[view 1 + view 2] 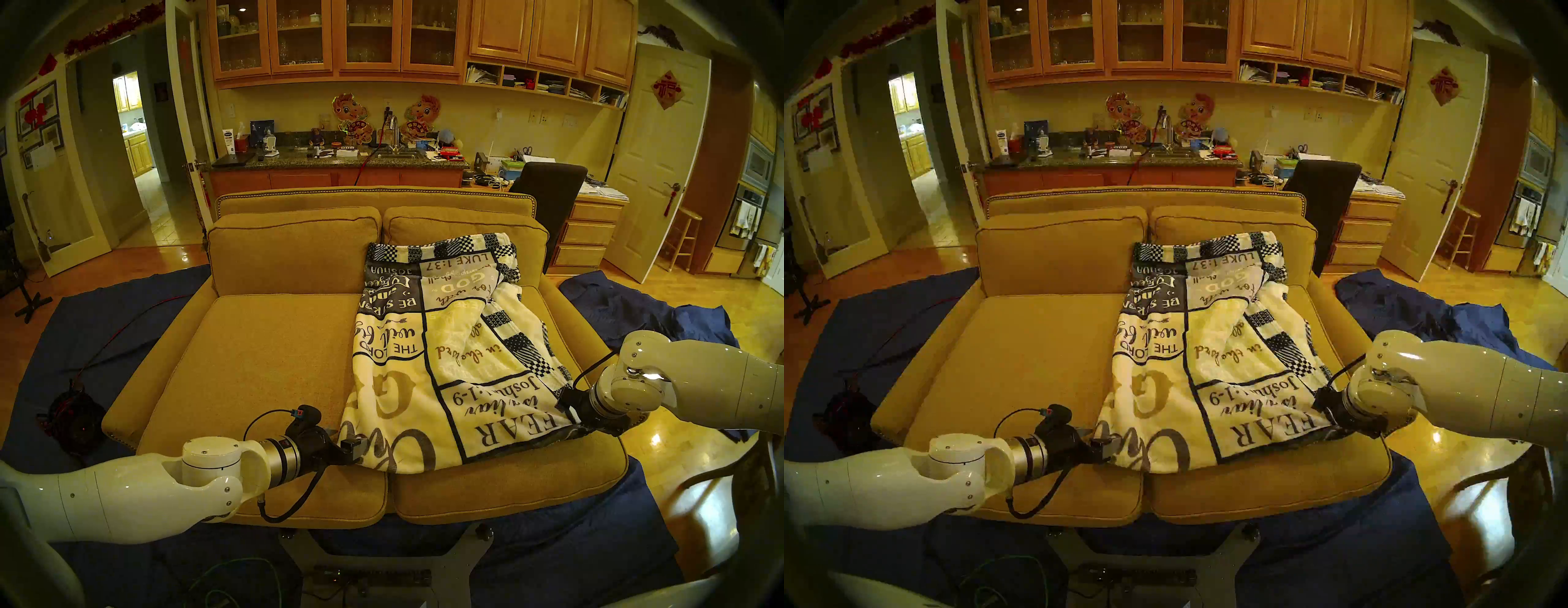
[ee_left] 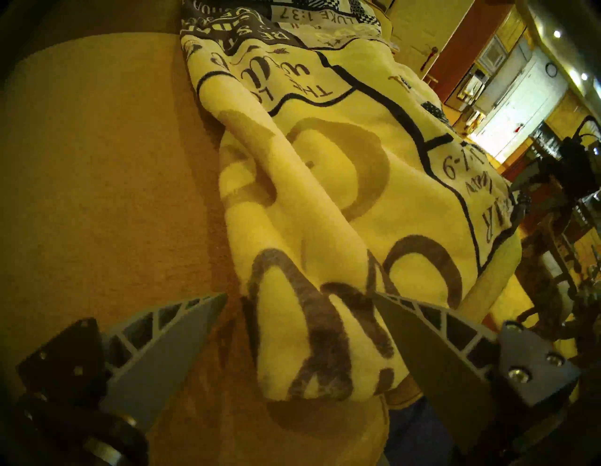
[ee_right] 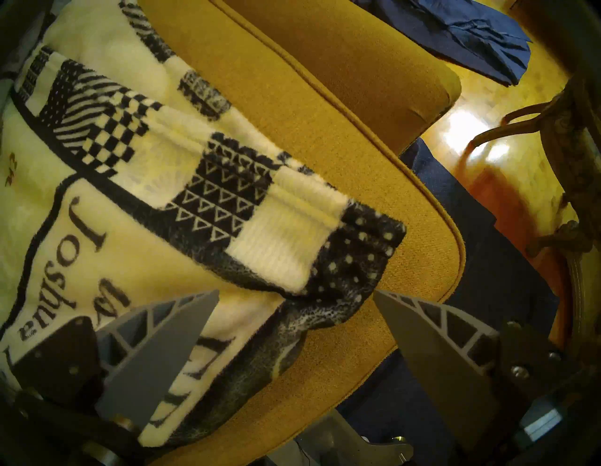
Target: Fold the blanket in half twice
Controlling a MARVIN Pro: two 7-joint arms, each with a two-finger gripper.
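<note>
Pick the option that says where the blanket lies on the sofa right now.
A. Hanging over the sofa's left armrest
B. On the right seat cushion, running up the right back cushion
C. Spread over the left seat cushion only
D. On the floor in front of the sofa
B: the blanket covers the right seat cushion and climbs the right back cushion; the left seat cushion is mostly bare.

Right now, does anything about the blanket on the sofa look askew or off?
Yes. The blanket lies skewed on the sofa's right seat, its far end riding up the back cushion. The checkered border is flipped over diagonally along the right side, and the left edge is bunched in rolls.
</note>
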